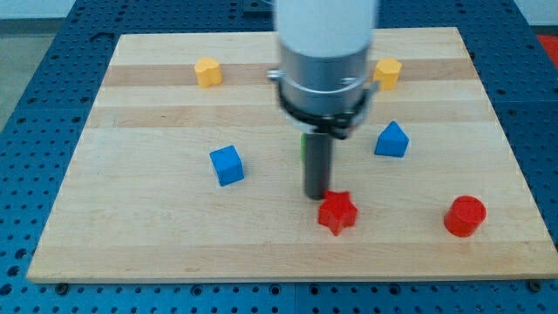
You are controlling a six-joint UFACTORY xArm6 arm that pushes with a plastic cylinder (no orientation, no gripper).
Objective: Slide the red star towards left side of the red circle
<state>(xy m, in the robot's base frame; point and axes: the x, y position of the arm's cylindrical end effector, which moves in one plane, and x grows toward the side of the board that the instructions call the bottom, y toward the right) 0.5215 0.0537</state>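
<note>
Near the front of the wooden board [131, 244], a bit right of centre, sits the red star [337, 213], flat on the wood. My tip [316, 196] is right at the star's upper-left edge, touching it or as good as, hard to say which from this angle. No jaws on this rig, just the plain dark rod coming straight down, so nothing is apart, together or clamped on anything.

The red circle [464, 216] is off to the right of the star, roughly level with it and close to the board's right edge. They're well apart, with bare wood between them.

Other stuff lying around: a blue cube [227, 165] left of the rod, middle depth. A blue block [391, 139] with a pointed top sits right of the rod, a little farther back. Two yellow blocks are along the far side, one far left [207, 71] and one far right [388, 73], the right one partly tucked behind the arm's big pale housing. There's also a sliver of green [303, 145] peeking out beside the rod, mostly hidden, so I can't tell its shape. A blue perforated table [35, 105] surrounds the board.
</note>
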